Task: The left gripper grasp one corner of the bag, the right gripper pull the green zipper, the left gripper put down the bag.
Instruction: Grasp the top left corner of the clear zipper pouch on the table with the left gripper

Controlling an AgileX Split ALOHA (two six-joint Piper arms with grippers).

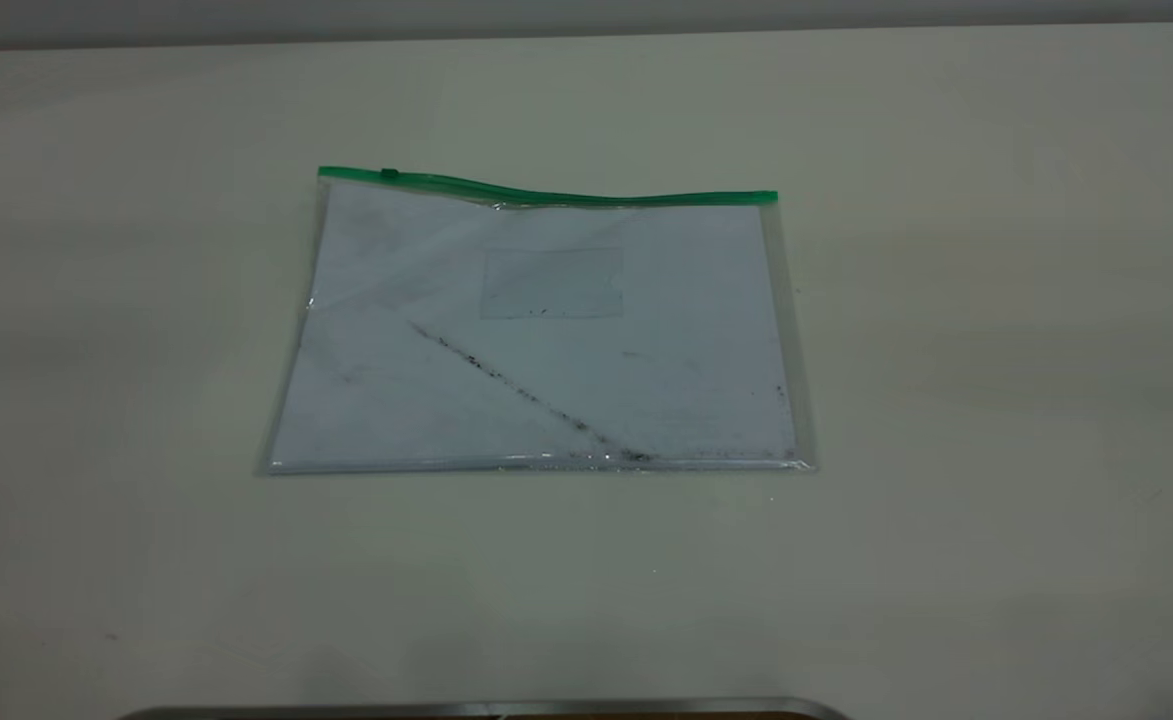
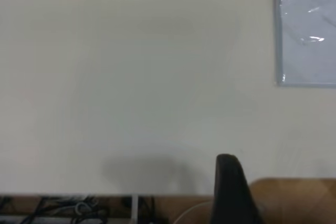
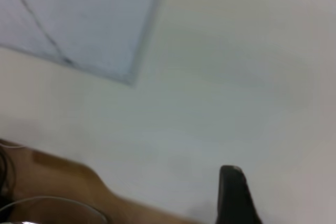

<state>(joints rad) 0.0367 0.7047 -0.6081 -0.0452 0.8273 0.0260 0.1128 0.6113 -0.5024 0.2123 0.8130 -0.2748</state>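
One bag (image 1: 536, 330), flat near the middle of the pale desk (image 1: 946, 500), white paper inside, dark diagonal smudge across the lower half, green zipper (image 1: 546, 190) along the far long edge with slider tab (image 1: 389, 174) near its left end. Left claw (image 2: 231, 192) and right claw (image 3: 236, 195) each visible only as a single dark fingertip in the wrist views, well apart from the bag, above bare desk near its edge. Spread or pressed together: cannot tell for either claw.
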